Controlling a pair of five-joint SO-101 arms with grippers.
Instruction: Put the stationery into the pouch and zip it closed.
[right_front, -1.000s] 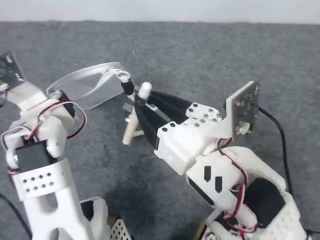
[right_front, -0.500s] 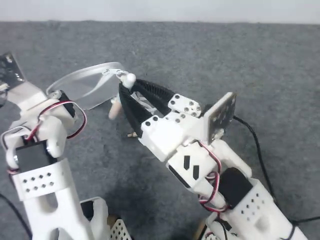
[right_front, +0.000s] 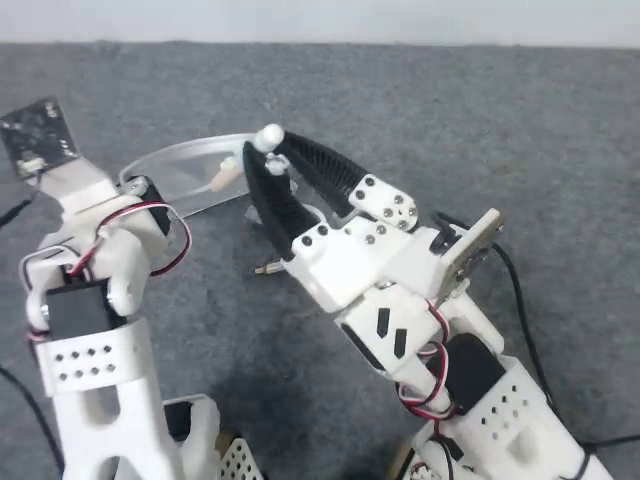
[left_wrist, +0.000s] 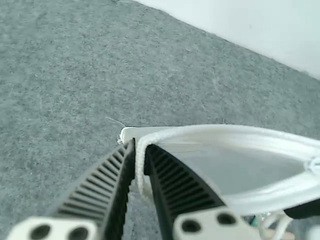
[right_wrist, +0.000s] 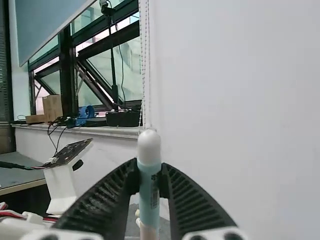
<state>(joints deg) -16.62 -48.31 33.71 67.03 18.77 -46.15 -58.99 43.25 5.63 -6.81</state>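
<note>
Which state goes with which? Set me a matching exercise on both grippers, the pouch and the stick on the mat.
Things:
1. left gripper
2. right gripper
3. pouch
4. wooden stick

States:
A. lying on the grey mat
B. shut on the white-capped pen
C. clear, with a white rim
D. shut on the pouch's rim

Pairs: 1-D, 2-B, 3-C, 4-A
</note>
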